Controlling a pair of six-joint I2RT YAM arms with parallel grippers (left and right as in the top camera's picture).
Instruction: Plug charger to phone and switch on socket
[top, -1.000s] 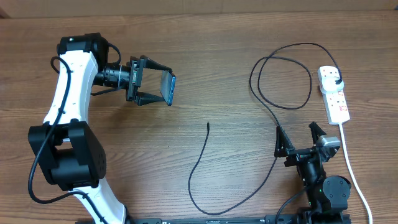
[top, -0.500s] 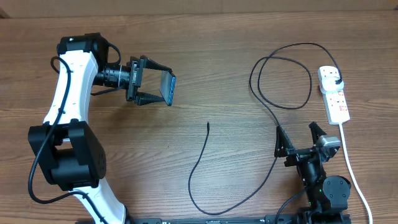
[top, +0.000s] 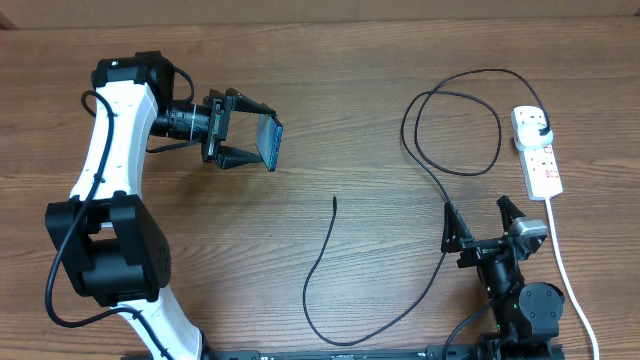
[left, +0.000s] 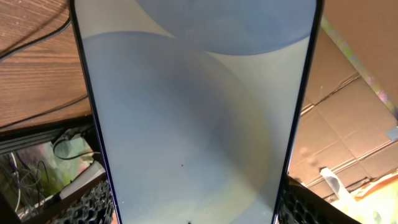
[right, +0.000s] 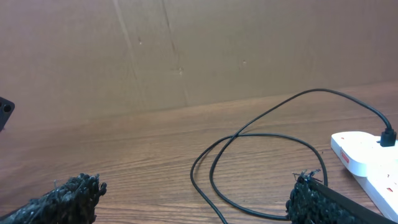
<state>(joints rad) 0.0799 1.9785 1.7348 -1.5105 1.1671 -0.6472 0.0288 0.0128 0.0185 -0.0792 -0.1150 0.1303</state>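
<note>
My left gripper (top: 244, 138) is shut on the phone (top: 270, 141) and holds it above the table at the upper left, on its edge. The lit blue-white screen fills the left wrist view (left: 196, 106), between the fingers. The charger (top: 440, 195) is a thin black cable; its connector tip (top: 334, 200) lies free at mid-table, it loops at upper right, and its black plug (top: 541, 133) sits in the socket (top: 537, 152), a white power strip at the right edge. My right gripper (top: 484, 222) is open and empty at the lower right, with the cable loop (right: 261, 171) ahead of it.
The strip's white cord (top: 568, 270) runs down the right side past my right arm. A brown cardboard wall (right: 186, 50) stands behind the table's far edge. The white strip's end (right: 367, 155) shows at the right in the right wrist view.
</note>
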